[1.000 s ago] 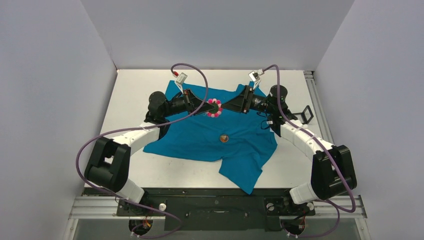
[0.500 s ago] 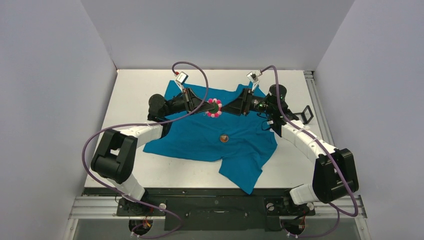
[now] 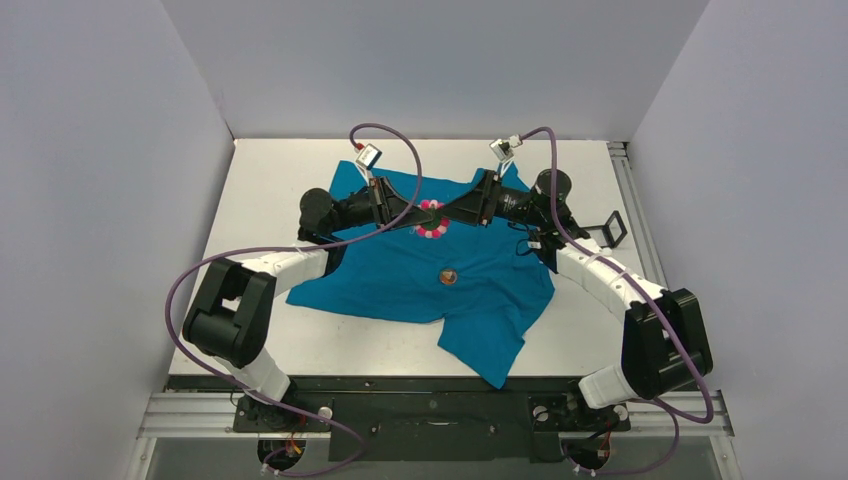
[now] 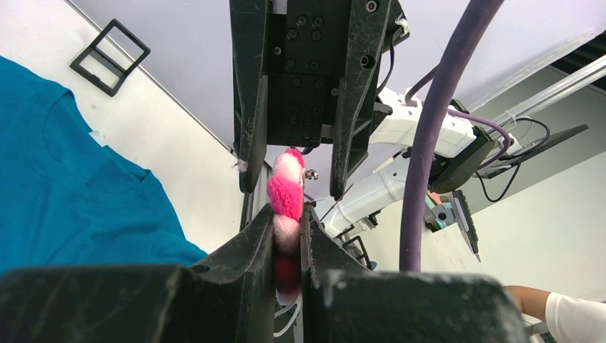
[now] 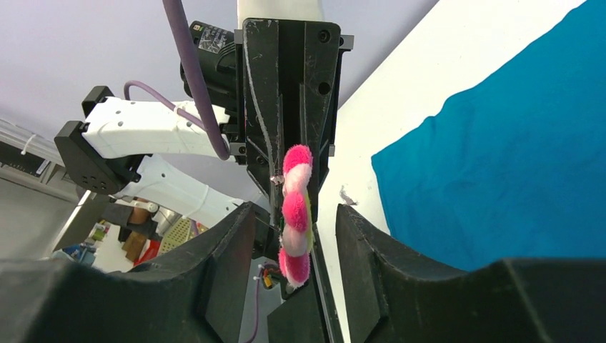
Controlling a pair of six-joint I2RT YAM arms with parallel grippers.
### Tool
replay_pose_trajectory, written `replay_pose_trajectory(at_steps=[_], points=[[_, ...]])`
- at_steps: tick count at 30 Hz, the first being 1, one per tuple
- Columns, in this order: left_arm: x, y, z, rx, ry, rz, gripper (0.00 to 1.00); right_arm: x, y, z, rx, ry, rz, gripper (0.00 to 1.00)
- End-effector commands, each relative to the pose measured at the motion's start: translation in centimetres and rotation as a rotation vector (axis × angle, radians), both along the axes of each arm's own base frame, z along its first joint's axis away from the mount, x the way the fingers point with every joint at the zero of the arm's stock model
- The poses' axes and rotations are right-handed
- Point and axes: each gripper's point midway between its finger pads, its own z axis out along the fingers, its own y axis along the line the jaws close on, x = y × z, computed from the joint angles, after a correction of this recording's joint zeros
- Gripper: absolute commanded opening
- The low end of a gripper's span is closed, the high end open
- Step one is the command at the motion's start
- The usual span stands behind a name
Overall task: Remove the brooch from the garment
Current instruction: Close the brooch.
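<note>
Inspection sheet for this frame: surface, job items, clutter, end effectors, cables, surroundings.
Surface: white table.
Job's things: teal T-shirt spread on it; pink brooch held above it.
Clutter: small brown object on the shirt; black square frame at right.
End effectors: left end effector shut on brooch; right end effector open, straddling it.
Cables: purple cables loop over both arms.
Surroundings: plain walls; person's arm outside the cell.

White table (image 3: 262, 180), grey walls (image 3: 430, 60) on three sides. Small black square frame (image 3: 611, 229) near table's right edge (open in the middle). Small round brownish item (image 3: 448, 276) mid-table, possibly a button; too small to tell.
</note>
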Motion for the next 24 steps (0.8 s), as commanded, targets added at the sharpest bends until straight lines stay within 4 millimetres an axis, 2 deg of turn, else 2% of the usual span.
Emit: replay_pose_trajectory(at_steps=[1, 9, 18, 24], points=[[-0.5, -0.1, 2.5, -0.039, -0.123, -0.018, 0.00, -0.2, 0.6, 2.2, 0.039, -0.109, 0.035, 0.41], [-0.4, -0.1, 2.5, -0.035, -0.125, -0.010, 0.00, -0.3, 0.6, 1.4, 0.006, -0.105, 0.035, 0.41], [-0.2, 0.1, 2.4, -0.048, -0.103, -0.008, 0.00, -0.4, -1.6, -0.1, -0.038, -0.073, -0.002, 0.45], [-0.3, -0.1, 2.4, -0.052, -0.099, -0.019, 0.00, -1.8, -0.2, 1.5, -0.013, -0.119, 0.045, 0.50]])
